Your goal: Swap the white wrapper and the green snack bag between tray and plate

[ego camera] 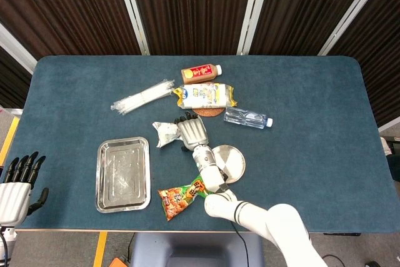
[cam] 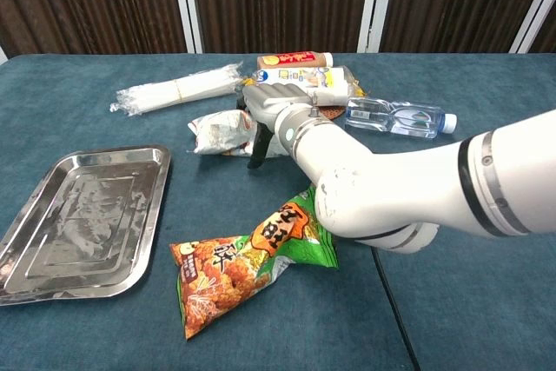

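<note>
The crumpled white wrapper (ego camera: pixel 165 132) (cam: pixel 215 132) lies on the table cloth above the steel tray (ego camera: pixel 123 174) (cam: pixel 82 215), which holds nothing. My right hand (ego camera: pixel 192 132) (cam: pixel 271 110) rests over the wrapper's right end, fingers curled down over its far side and thumb down at its near side; no closed grip shows. The green snack bag (ego camera: pixel 186 193) (cam: pixel 252 254) lies flat on the cloth between tray and round steel plate (ego camera: pixel 229 160). In the chest view my forearm hides the plate. My left hand (ego camera: pixel 16 184) hangs off the table's near left corner, fingers straight and apart.
Behind the wrapper lie a yellow-white packet (ego camera: pixel 205 95) (cam: pixel 304 78) on a cork coaster (ego camera: pixel 209 112), a brown drink bottle (ego camera: pixel 201 73), a clear water bottle (ego camera: pixel 247 117) (cam: pixel 395 116) and a clear sleeve of straws (ego camera: pixel 142 97) (cam: pixel 178 89).
</note>
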Action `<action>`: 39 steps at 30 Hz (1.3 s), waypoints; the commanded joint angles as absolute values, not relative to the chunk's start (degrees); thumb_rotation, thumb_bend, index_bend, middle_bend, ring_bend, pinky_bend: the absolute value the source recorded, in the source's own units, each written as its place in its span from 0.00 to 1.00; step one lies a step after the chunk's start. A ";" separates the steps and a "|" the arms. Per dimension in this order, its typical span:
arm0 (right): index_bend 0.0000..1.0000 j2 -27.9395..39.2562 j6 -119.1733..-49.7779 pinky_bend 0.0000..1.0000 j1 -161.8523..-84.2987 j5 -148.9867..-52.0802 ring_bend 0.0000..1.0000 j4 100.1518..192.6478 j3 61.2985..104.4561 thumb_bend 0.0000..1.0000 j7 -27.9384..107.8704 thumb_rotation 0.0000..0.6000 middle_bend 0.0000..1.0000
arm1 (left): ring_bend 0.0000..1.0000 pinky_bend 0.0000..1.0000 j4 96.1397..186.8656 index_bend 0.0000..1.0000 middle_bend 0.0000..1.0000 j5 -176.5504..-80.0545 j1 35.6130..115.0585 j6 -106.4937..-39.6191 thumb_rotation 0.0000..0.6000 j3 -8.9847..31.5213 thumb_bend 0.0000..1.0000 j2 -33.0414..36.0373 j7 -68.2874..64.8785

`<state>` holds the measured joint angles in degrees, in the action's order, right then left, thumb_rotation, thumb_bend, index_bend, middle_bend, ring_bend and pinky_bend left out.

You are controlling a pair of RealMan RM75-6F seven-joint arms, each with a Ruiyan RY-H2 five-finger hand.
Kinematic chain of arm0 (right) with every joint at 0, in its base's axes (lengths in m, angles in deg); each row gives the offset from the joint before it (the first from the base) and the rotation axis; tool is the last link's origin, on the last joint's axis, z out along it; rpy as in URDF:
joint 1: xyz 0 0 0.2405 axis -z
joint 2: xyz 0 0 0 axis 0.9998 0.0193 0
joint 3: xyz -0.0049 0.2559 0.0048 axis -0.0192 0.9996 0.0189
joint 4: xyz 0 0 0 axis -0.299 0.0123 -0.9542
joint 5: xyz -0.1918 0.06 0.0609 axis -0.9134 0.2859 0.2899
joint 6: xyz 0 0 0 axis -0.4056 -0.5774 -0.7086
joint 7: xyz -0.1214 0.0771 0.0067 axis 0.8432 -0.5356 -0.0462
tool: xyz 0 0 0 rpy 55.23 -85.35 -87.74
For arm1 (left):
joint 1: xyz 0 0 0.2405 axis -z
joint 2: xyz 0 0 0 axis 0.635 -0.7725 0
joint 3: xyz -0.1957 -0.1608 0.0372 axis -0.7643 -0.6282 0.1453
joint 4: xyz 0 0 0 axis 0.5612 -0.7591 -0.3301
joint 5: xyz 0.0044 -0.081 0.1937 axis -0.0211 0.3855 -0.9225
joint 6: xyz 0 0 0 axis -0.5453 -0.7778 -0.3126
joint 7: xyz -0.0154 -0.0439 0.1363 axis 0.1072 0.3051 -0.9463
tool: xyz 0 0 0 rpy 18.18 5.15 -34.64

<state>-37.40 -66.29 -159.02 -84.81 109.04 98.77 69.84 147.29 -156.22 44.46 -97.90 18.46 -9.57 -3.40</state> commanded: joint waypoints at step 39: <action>0.49 0.14 -72.97 0.54 -131.81 -93.31 0.43 159.12 83.32 0.45 60.74 1.00 0.59 | 0.00 0.03 149.39 0.00 0.00 -161.27 44.56 -98.27 1.00 20.62 0.41 -9.23 -5.70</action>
